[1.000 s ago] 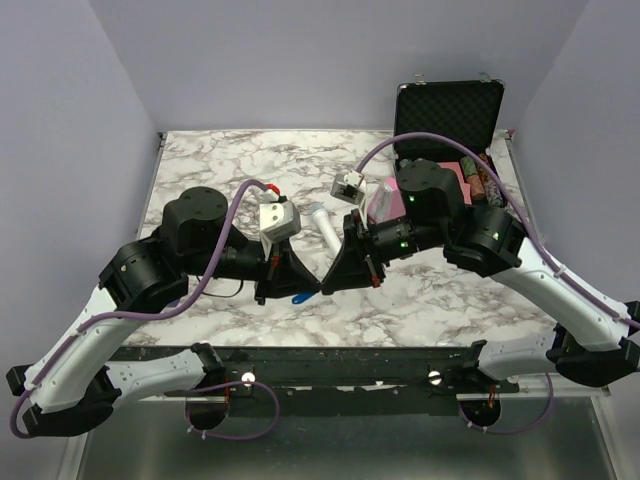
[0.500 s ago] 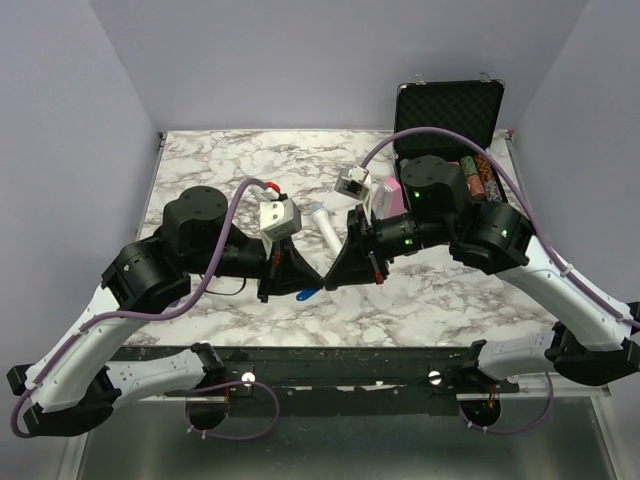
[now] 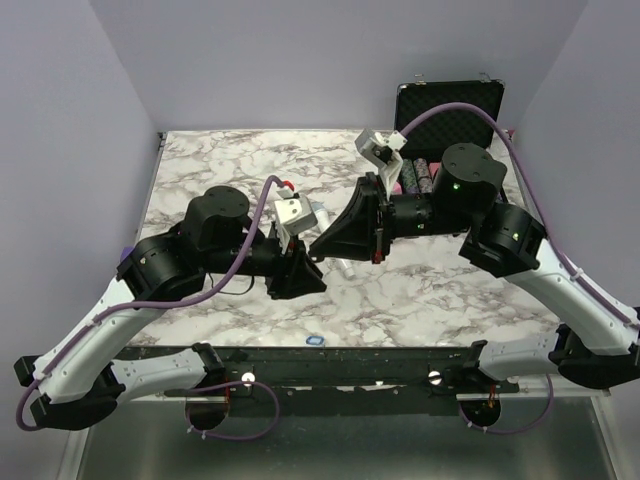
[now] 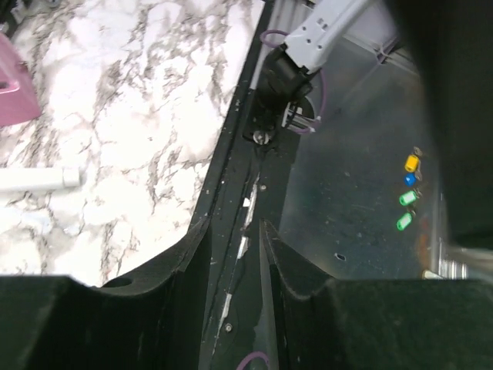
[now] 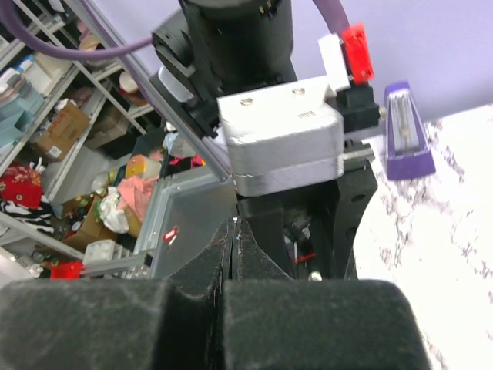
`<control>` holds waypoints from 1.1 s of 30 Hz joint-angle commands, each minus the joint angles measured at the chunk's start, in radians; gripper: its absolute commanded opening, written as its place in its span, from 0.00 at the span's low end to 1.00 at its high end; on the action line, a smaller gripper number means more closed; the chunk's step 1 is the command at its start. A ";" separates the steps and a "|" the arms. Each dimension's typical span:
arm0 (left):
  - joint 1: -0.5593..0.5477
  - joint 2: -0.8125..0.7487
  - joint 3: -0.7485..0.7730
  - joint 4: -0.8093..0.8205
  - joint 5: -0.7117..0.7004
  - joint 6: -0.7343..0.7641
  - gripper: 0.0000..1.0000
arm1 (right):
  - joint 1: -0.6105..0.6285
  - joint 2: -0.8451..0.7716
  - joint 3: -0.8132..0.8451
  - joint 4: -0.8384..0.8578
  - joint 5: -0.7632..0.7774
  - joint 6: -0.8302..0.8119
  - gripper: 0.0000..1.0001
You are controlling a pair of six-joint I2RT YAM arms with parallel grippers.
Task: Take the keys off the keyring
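Note:
The key point(image 3: 315, 340), tiny with a blue head, lies alone on the marble table point(image 3: 200, 160) at its front edge, below both grippers. My left gripper point(image 3: 300, 276) hovers over the table's middle. In the left wrist view its jaws point(image 4: 235, 231) stand a little apart with nothing between them. My right gripper point(image 3: 319, 242) is raised just right of it, tips facing the left wrist. In the right wrist view its jaws point(image 5: 233, 223) are pressed together, with only a tiny silver glint of the keyring at the tips.
The white microphone point(image 3: 343, 266) lies under the grippers; it also shows in the left wrist view point(image 4: 35, 179). An open black case point(image 3: 450, 105) with several items stands at the back right. A pink object point(image 4: 15, 92) lies on the table. The black front rail point(image 3: 330, 362) borders the near edge.
Both grippers have pulled apart, the right one up and back. The blue key has left them and dropped to the table's front edge. The left jaws have opened.

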 commanded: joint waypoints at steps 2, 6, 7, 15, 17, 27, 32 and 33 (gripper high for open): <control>0.016 -0.032 0.012 0.003 -0.142 -0.030 0.35 | 0.001 -0.019 0.012 0.120 -0.007 0.020 0.01; 0.039 -0.055 -0.036 0.035 -0.289 -0.070 0.33 | 0.003 -0.024 0.001 0.123 0.006 0.018 0.01; 0.047 -0.065 -0.051 0.049 -0.329 -0.088 0.34 | 0.001 -0.029 -0.003 0.125 0.016 0.018 0.01; 0.074 -0.133 -0.217 0.055 -0.443 -0.257 0.67 | 0.003 -0.064 -0.083 0.098 0.172 0.021 0.01; 0.074 -0.144 -0.281 0.039 -0.443 -0.295 0.72 | 0.003 -0.067 -0.101 0.085 0.204 0.030 0.01; 0.005 -0.237 -0.592 0.110 -0.443 -0.467 0.79 | 0.001 -0.027 -0.131 -0.033 0.499 0.082 0.01; -0.168 -0.146 -0.608 0.097 -0.630 -0.620 0.79 | 0.001 0.007 -0.115 -0.155 0.765 0.154 0.01; -0.211 -0.113 -0.608 0.089 -0.677 -0.662 0.78 | 0.003 0.013 -0.120 -0.172 0.795 0.173 0.01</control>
